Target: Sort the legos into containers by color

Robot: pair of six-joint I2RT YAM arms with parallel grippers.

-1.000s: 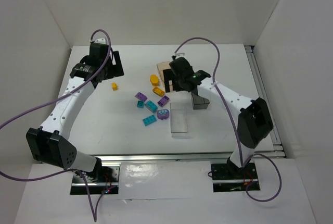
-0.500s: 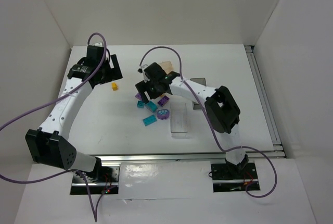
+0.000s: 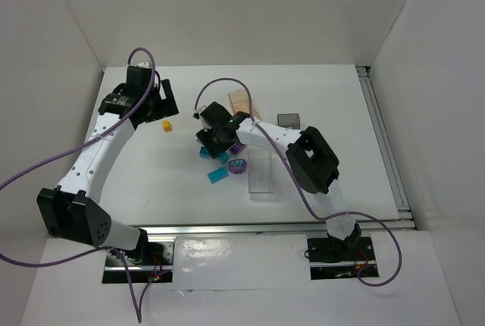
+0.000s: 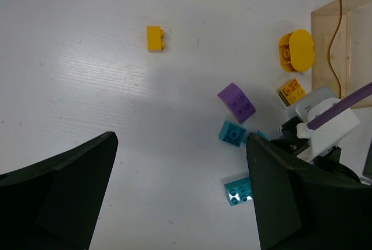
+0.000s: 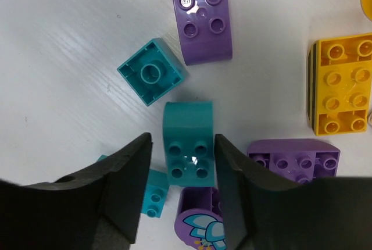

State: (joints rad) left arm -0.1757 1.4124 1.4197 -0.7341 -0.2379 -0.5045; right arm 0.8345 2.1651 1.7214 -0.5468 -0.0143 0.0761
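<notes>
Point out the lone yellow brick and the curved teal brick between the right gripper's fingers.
lone yellow brick (image 4: 154, 38), left wrist view, its middle.
curved teal brick (image 5: 187, 142), right wrist view, top face.

The white table carries a huddle of teal, purple and yellow legos, one yellow brick apart, a tan box, a grey box and a clear box.

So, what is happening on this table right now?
A two-armed robot is sorting toy bricks by colour. The right claw is open, with a finger on each side of a teal rounded plastic brick, not yet closed on it. The left claw hangs open near a small yellow brick. The tan translucent box, dark grey box and clear box stand nearby.
</notes>
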